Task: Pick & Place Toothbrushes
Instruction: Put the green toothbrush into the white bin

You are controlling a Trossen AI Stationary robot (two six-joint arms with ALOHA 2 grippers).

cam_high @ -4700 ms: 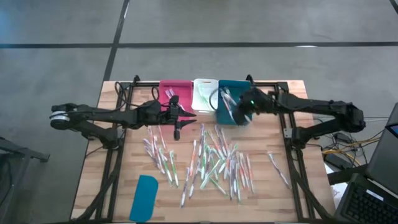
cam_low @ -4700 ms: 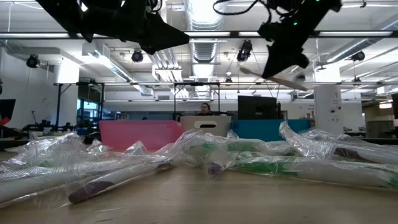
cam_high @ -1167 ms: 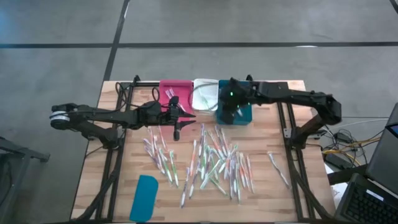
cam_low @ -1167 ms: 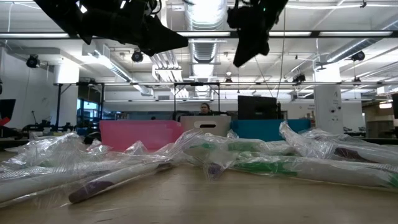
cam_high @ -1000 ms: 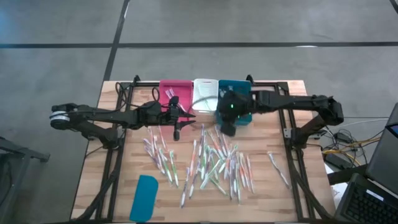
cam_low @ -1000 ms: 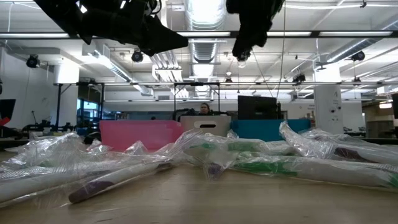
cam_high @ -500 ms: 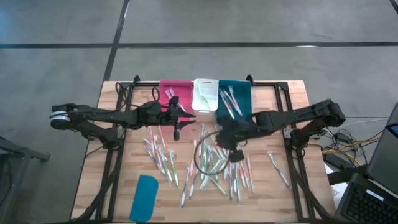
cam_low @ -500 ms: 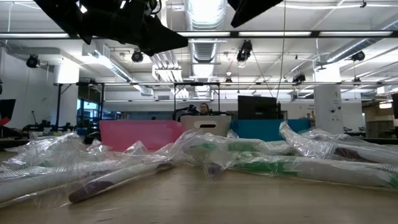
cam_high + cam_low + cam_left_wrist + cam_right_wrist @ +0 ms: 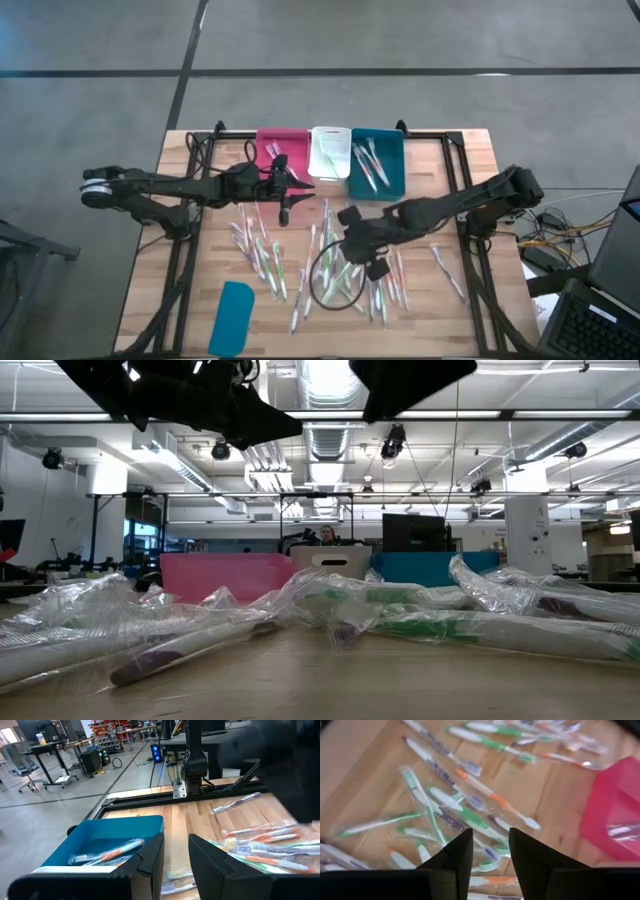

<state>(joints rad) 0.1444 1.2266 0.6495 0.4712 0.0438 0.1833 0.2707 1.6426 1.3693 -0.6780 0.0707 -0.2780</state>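
Toothbrushes (image 9: 350, 255) lie crowded under the right gripper (image 9: 487, 851), fingers parted and empty; closing there risks snagging two wrappers. Left gripper (image 9: 176, 851) waits open.

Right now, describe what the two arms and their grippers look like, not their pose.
Both arms are dark, slim and jointed. The left arm has a pale ring at its outer joint. The left gripper and right gripper each end in two flat, dark, angular fingers. A black cable loops beside the right arm over the toothbrushes.
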